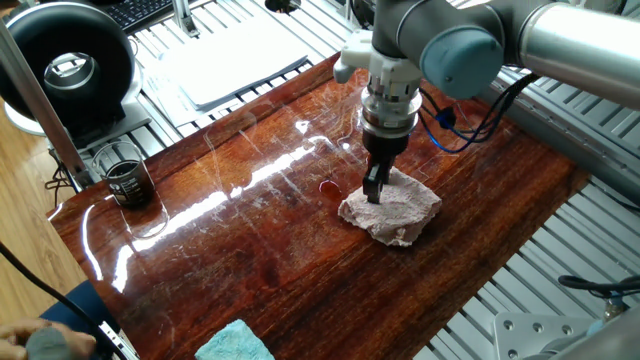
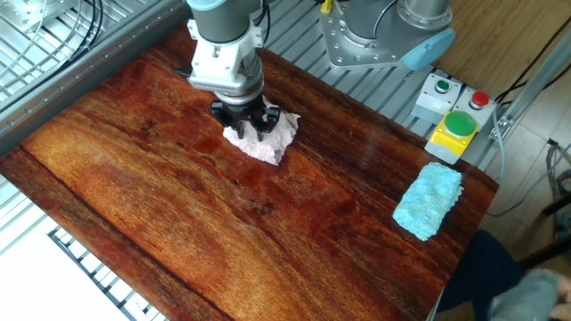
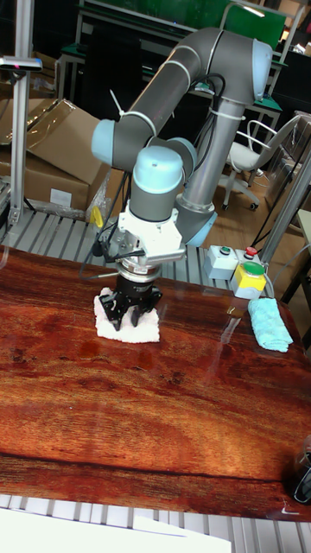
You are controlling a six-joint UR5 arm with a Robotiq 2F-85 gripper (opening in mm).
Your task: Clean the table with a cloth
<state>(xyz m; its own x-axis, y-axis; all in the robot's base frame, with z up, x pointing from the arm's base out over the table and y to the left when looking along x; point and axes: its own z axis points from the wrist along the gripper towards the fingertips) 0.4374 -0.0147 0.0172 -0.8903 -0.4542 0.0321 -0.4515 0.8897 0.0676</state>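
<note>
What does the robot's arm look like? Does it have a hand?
The arm is made of thick silver-grey tubes joined by round joints with light-blue caps. Black cables run along it, and a blue one hangs near the wrist. Instead of a hand, it ends in a white block with a small black gripper that has two fingers.

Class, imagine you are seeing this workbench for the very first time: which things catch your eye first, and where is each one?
The grey robot arm dominates, its gripper pressed down onto a small pinkish cloth near the far edge of the glossy reddish-brown table. A light-blue cloth lies at the table's right end, beside a yellow box with a green button. In one fixed view, a small dark puddle sits just left of the pinkish cloth.
</note>
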